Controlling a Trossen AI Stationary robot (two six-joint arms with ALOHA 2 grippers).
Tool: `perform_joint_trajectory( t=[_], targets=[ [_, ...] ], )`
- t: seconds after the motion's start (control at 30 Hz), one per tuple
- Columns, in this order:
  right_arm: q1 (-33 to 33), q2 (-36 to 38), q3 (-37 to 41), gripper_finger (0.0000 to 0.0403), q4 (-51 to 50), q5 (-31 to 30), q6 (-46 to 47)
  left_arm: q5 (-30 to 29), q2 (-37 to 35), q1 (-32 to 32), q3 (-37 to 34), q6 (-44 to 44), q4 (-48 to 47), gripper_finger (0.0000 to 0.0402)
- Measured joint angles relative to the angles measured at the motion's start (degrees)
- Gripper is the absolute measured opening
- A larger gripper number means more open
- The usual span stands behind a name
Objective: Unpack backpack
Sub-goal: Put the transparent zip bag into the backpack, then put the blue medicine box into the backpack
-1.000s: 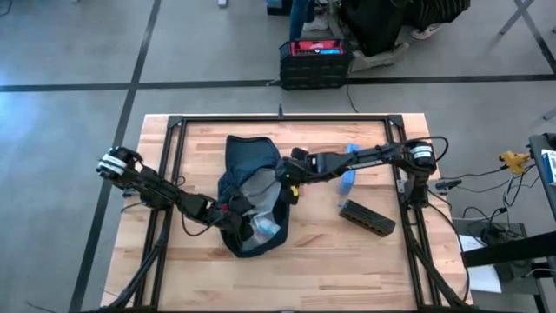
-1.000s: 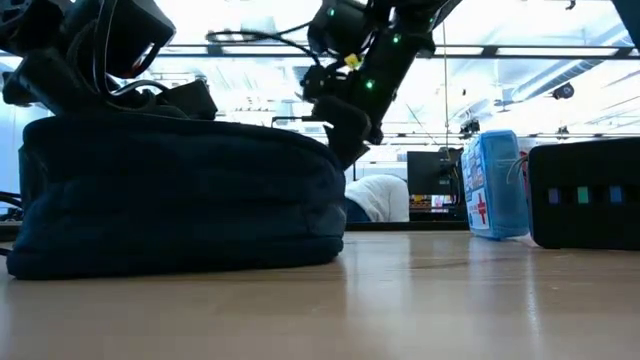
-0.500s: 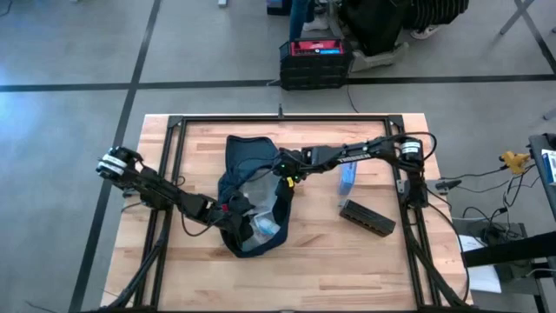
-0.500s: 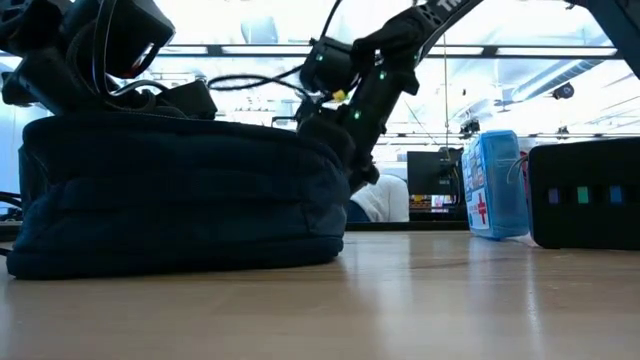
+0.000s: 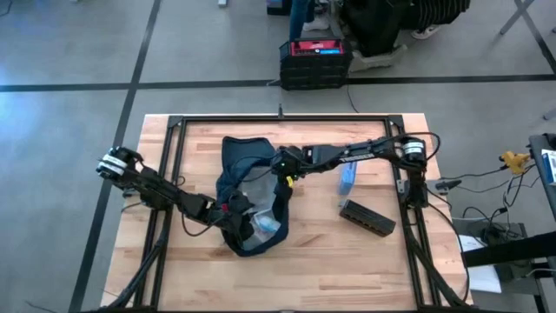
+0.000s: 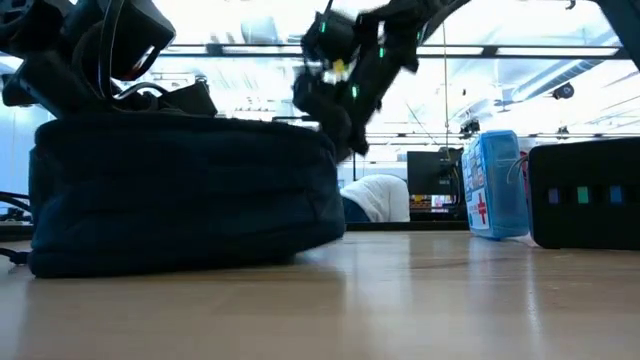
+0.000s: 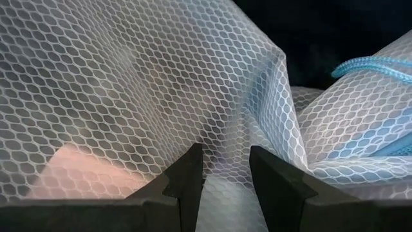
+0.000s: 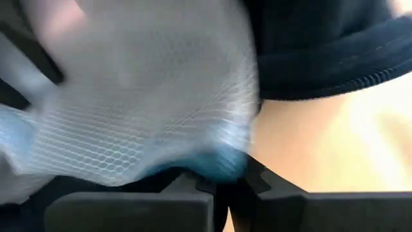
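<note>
The dark navy backpack (image 5: 246, 161) lies on the wooden table with its opening up, showing white mesh cloth (image 5: 254, 187) inside. My left gripper (image 5: 233, 211) reaches into the opening from the table's left and is part open at the mesh (image 7: 161, 84); a pale blue cord (image 7: 373, 64) lies beyond it. My right gripper (image 5: 285, 176) stands at the backpack's right rim, shut on mesh cloth (image 8: 141, 116). In the low view it hangs over the backpack's (image 6: 180, 190) right end, whose bottom is tipped up off the table. My left gripper has a raised fold of the white mesh (image 7: 226, 138) between its two fingers (image 7: 187, 180). The mesh spreads away slack on both sides of the fold. My right gripper pinches the pale blue edge of the mesh cloth (image 8: 222, 161) between its shut fingers (image 8: 193, 193), just beside the backpack's dark rim (image 8: 335, 58). It slants down from the table's right side. The mesh bunches above the fingers.
A blue box with a red cross (image 5: 347, 178) stands to the right of the backpack, and a black box (image 5: 367, 217) lies nearer the front right. A metal frame (image 5: 287, 119) borders the table. A dark crate with a red top (image 5: 313, 61) sits on the floor beyond.
My right gripper has moved toward the backpack's opening and then up. The backpack's right end has tipped up off the table, and the whole backpack has slid a little toward the right arm. My left gripper has kept still.
</note>
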State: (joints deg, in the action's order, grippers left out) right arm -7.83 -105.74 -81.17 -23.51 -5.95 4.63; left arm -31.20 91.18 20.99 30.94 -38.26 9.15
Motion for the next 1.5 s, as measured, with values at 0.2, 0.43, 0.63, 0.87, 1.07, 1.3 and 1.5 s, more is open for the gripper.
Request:
perform_joint_trajectory(
  t=[0.2, 0.43, 0.63, 0.87, 1.07, 1.3, 1.5],
  targets=[
    [0.41, 3.61, -0.06, 0.0000, -0.51, -1.15, -2.16, -0.08, 0.01, -0.02, 0.00, -0.85, -0.12, 0.0119],
    [0.60, 1.82, 0.41, 0.0000, -1.62, -2.15, -3.92, 0.74, -3.48, 0.00, 1.26, 3.25, -1.91, 0.0119],
    [0.99, 1.18, 0.68, 0.0000, -1.87, -5.26, -4.74, -2.51, -11.93, -0.16, 5.67, 13.77, -4.42, 0.0119],
    [1.25, 1.36, 0.48, 0.0008, -3.43, -7.08, -8.45, -7.26, -12.13, -2.79, 6.76, 17.85, -2.93, 0.0119],
    [1.31, 1.36, -2.43, 0.0077, -8.67, -7.00, -9.77, -7.34, -3.40, -4.78, 4.90, 13.37, 0.96, 0.0119],
    [1.18, 1.38, -10.47, 0.0199, -24.00, -9.06, -6.74, -8.26, 1.79, -4.87, 5.25, 9.65, 1.79, 0.0119],
    [0.01, 1.57, -16.20, 0.0257, -47.56, -9.09, 6.78, -7.43, -0.31, -4.57, 5.14, 11.66, 0.35, 0.0119]
  ],
)
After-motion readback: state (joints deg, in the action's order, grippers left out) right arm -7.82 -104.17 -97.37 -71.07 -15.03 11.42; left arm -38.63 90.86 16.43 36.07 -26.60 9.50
